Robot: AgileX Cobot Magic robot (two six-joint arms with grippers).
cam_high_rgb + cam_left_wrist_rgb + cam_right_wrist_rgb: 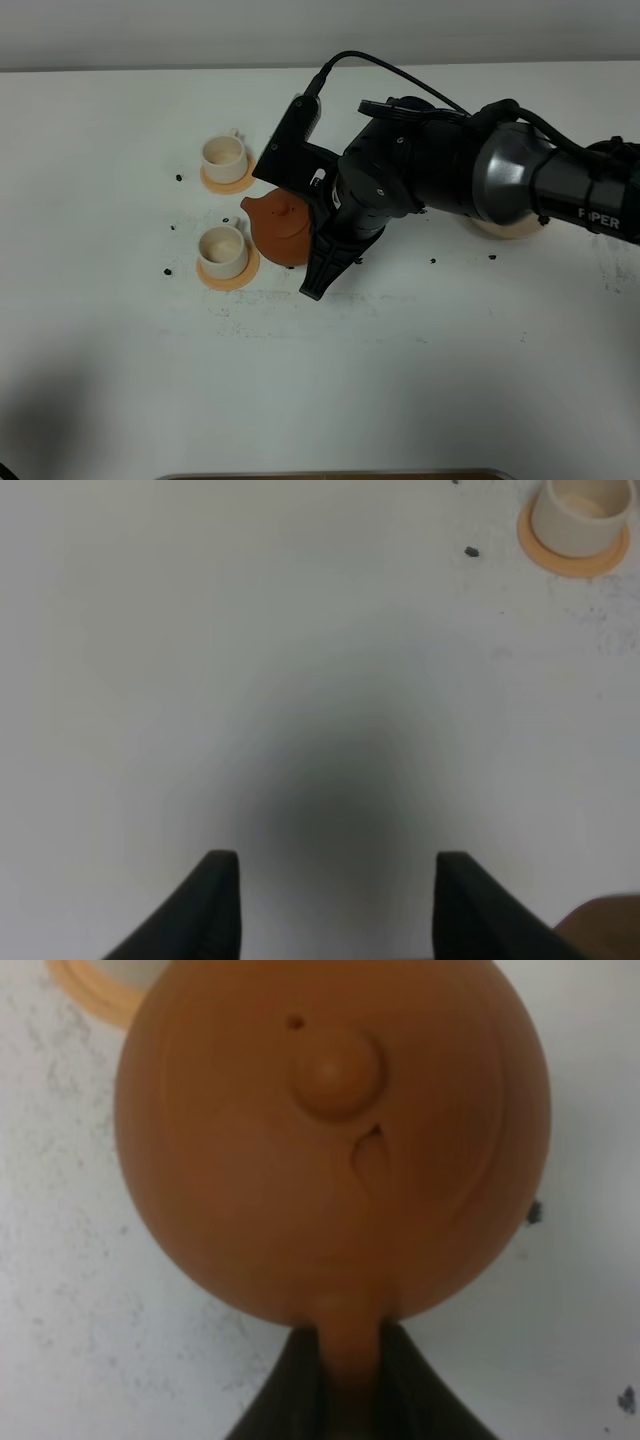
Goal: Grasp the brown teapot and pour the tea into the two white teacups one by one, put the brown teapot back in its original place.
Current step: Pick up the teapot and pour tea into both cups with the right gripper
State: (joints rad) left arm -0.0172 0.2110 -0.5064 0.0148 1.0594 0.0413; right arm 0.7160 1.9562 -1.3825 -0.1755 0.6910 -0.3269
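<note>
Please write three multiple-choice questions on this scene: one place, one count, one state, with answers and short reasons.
1. Where is the brown teapot?
A) far right, alone
B) beside the two white teacups
C) at the front edge
2. How many orange coasters carry a cup?
A) one
B) two
C) three
3. The left tool is:
A) open and empty
B) shut on a cup
C) shut on the teapot
Answers: 1 B, the right tool holds it next to the cups. 2 B, each cup stands on its own coaster. 3 A, its jaws stand apart over bare table.
</note>
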